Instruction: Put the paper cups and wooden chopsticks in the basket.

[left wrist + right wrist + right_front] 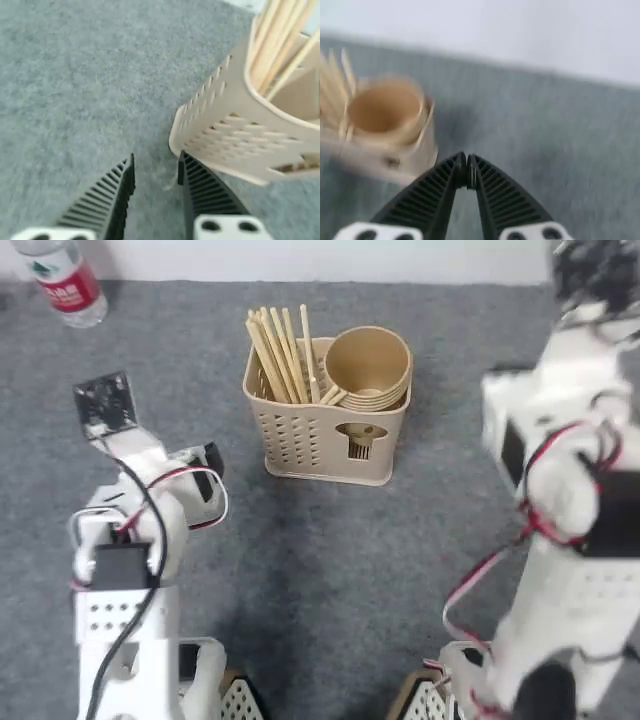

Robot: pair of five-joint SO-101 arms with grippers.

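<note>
- Stacked paper cups (368, 365) and wooden chopsticks (280, 355) stand side by side inside the perforated basket (325, 445) on the grey tabletop (330, 570).
- The left fingers (117, 195), slightly parted and holding nothing, hover just beside the basket's corner. The right fingers (440, 185), tips pressed together on nothing, hang well apart from it.
- Both items look light. The thin-walled cups would crush easily, so pinch them gently at the rim. The chopsticks are stiff and smooth, best gripped mid-length.
</note>
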